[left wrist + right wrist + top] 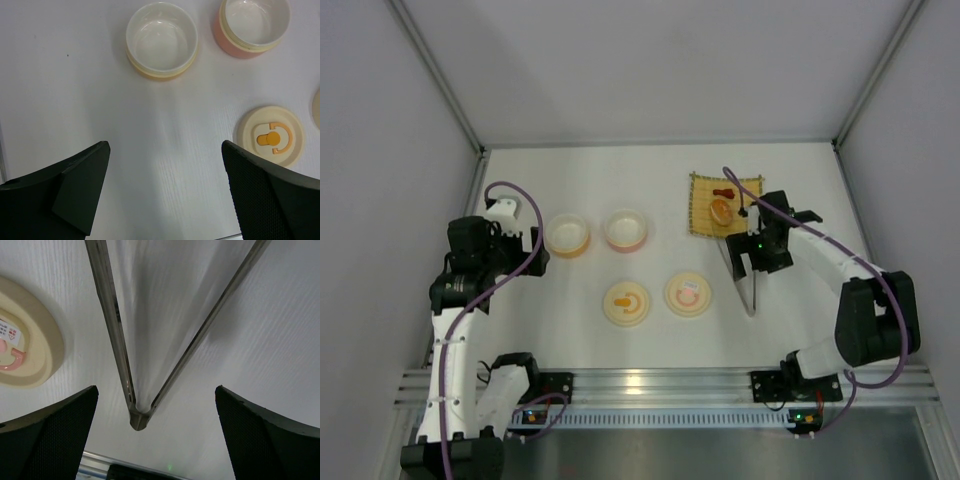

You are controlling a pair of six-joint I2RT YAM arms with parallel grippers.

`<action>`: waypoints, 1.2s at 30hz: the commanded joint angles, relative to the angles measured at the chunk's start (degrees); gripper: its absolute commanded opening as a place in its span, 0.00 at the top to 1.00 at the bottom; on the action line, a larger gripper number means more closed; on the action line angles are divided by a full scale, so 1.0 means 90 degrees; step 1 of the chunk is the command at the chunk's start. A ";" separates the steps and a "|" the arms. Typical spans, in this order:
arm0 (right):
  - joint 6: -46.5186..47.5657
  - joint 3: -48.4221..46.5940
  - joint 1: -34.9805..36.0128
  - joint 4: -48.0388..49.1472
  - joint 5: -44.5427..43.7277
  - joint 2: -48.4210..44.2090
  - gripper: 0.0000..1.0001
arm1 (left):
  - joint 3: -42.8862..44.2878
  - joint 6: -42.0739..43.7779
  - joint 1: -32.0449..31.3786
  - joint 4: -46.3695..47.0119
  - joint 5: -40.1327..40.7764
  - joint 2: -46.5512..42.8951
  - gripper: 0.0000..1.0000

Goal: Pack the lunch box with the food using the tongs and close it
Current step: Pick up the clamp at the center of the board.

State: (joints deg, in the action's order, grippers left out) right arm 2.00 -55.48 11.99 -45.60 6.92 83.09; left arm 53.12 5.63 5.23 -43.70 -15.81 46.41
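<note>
Top view, 12 = far wall. R gripper (156,390) wide open, nothing held, fingers either side of the tongs (118,340), which lie flat on the table (800,180) at 4 o'clock, V joint nearest the bases. L gripper (164,150) spread, empty, at 9. Orange-mark lid (627,303) & pink-mark lid (688,294) at 6. Yellow bowl (567,234) & pink bowl (626,229) at 10. Farthest, at 1: mat (700,215) w/ bun (721,210) & red-brown piece (725,193).
</note>
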 commanded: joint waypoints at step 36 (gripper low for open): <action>-0.0544 0.0843 0.0436 0.2538 -0.0388 0.0602 0.13 | -0.0082 -0.0078 0.0014 0.0276 -0.0108 0.0136 0.01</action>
State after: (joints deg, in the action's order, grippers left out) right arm -2.61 -49.04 14.28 -27.73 2.04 88.92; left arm 52.88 5.63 5.23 -43.68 -16.01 47.44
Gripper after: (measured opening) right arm 0.876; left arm 0.984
